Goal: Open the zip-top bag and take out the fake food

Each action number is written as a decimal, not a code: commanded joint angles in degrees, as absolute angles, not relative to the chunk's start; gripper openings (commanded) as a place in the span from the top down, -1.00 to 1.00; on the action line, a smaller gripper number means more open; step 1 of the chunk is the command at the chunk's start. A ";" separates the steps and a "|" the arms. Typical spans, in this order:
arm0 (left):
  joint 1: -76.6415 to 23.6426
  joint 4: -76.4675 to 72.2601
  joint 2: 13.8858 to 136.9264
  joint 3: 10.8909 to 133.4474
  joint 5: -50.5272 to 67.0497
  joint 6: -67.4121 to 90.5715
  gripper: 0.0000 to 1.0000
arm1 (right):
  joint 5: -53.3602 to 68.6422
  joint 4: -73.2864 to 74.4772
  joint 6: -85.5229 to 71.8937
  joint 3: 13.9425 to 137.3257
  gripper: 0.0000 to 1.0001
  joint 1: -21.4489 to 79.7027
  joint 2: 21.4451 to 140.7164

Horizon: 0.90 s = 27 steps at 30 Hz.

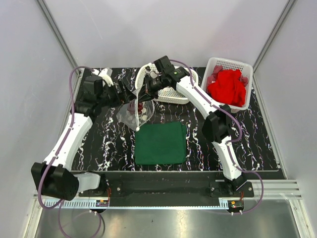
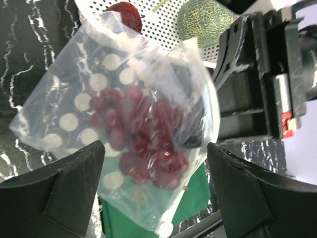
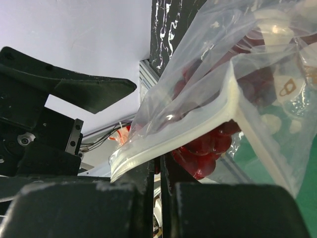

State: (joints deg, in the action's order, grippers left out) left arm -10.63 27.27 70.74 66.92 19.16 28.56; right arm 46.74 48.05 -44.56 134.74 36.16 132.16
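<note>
While the zip-top bag (image 3: 198, 124) is clamped by its zip edge between the closed fingers of the right gripper (image 3: 159, 171), the left gripper (image 2: 154, 148) is held just short of it, jaws spread wide and nothing gripped. Dark red berry clusters (image 2: 163, 119) are contained in the bag. Beyond the bag, a white lattice basket (image 2: 163, 25) is seen with a mottled green ball (image 2: 203, 20) and one dark red piece (image 2: 126, 12) in it. Further right of the right gripper, a second basket (image 1: 230, 63) is filled by a red cloth (image 1: 228, 87).
</note>
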 commanded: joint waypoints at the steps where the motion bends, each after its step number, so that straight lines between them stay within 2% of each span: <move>1: -11.07 23.82 71.63 70.22 22.23 30.14 -0.78 | 46.58 47.99 -43.42 135.35 1.00 37.00 127.70; 8: -11.69 23.29 74.44 71.02 25.84 31.73 -0.80 | 45.62 49.75 -42.36 137.28 1.00 37.26 128.06; 11: -12.13 23.46 75.14 71.45 26.11 31.99 -0.72 | 45.88 50.18 -42.45 138.07 1.00 37.35 128.49; 14: -12.22 24.95 76.20 72.77 24.87 31.56 -0.36 | 45.53 50.80 -41.93 138.43 1.00 37.44 128.32; 15: -12.22 25.48 76.46 73.38 24.79 31.12 -0.04 | 45.35 50.89 -41.75 138.51 1.00 37.35 128.32; 17: -12.13 27.15 76.99 74.52 23.30 30.85 0.27 | 45.26 52.11 -40.78 138.86 1.00 37.44 128.15; 18: -12.13 27.59 77.08 74.71 22.86 30.07 0.50 | 45.18 52.64 -40.35 138.78 1.00 37.35 127.88; 21: -12.13 29.26 76.82 75.15 22.24 27.52 0.78 | 43.95 55.89 -37.36 138.78 1.00 37.18 127.09; 22: -12.13 30.14 76.12 74.89 21.98 26.81 0.98 | 43.95 56.33 -35.96 138.87 1.00 37.09 126.83; 27: -12.22 31.02 72.61 69.72 22.24 23.30 1.00 | 44.21 58.88 -33.05 138.52 1.00 36.30 125.25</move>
